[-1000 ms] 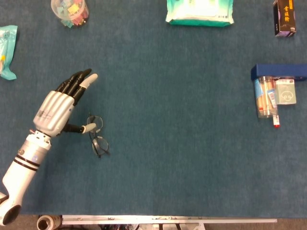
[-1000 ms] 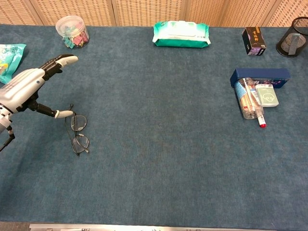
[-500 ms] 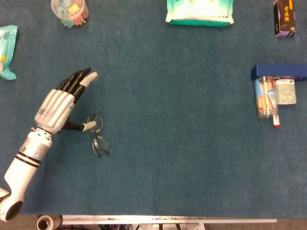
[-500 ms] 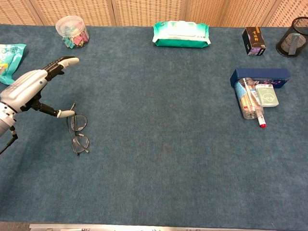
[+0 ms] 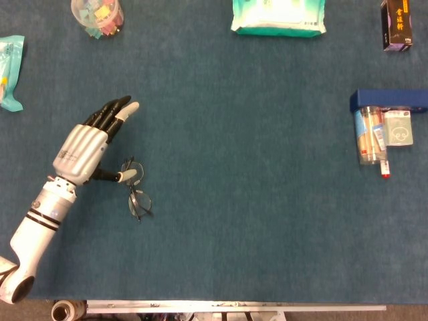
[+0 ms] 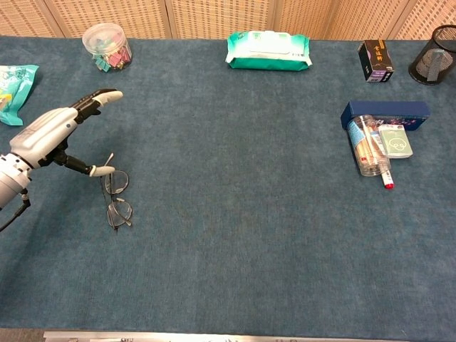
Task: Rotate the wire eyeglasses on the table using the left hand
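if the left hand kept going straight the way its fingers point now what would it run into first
Probably nothing close: the left hand points up and to the right over bare blue felt table. The white-and-green wipes pack lies roughly along that line at the far edge. The wire eyeglasses sit beside the thumb, off that path.
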Motion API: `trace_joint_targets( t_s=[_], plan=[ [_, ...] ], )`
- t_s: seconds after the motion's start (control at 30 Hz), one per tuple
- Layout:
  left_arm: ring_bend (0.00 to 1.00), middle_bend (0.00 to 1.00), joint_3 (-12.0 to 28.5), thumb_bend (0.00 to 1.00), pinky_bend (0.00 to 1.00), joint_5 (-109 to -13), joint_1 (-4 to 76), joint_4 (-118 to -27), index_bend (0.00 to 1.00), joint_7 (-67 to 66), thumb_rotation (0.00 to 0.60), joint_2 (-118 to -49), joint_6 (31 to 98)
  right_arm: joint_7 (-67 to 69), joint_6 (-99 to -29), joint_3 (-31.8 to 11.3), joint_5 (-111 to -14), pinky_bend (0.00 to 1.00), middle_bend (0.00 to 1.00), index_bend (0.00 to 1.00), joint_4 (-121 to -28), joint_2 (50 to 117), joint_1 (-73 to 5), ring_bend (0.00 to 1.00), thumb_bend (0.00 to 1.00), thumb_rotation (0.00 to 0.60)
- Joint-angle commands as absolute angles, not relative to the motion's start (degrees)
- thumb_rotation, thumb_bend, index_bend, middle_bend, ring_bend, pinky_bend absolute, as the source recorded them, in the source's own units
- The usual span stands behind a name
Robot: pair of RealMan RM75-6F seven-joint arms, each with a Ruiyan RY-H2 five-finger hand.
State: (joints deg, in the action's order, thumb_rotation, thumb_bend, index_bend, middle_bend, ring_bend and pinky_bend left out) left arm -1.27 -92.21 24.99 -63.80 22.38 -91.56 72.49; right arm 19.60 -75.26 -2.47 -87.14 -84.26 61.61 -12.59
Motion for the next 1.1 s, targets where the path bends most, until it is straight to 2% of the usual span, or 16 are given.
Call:
trace_joint_targets(
  t_s=[0.03,0.6,0.93,1.1],
  plan=[
    [0.00,0.00,-1.36,0.07,0.15,-92.23,25.23,-62.99,0.02,22.90,0.600,-92.09,72.15,19.50,-75.19,-2.46,-87.08,0.21,0.08,0.00,-84.30,61.65,-12.59,0.00,0.00,0.600],
    [0.00,0.00,-1.54,0.07,0.15,-92.26,26.28,-59.28,0.02,25.59,0.600,-93.98,71.20,19.21,-74.50,-2.47,-86.75,0.21,0.08,0.00,-84.36,61.69,-12.79,0.00,0.00,0.600],
    [0.00,0.00,-2.41,0.07,0.15,-94.83,24.95,-66.30,0.02,20.30,0.600,-89.68,76.32,19.69,-74.52,-2.61,-87.74,0.21,0.08,0.00,-84.24,61.98,-13.48,0.00,0.00,0.600],
    [0.00,0.00,-2.03,0.07,0.15,-94.10,24.72,-68.40,0.02,19.13,0.600,-87.90,76.33,19.18,-75.21,-2.62,-88.20,0.21,0.08,0.00,-84.88,61.79,-13.42,0.00,0.00,0.600]
  ],
)
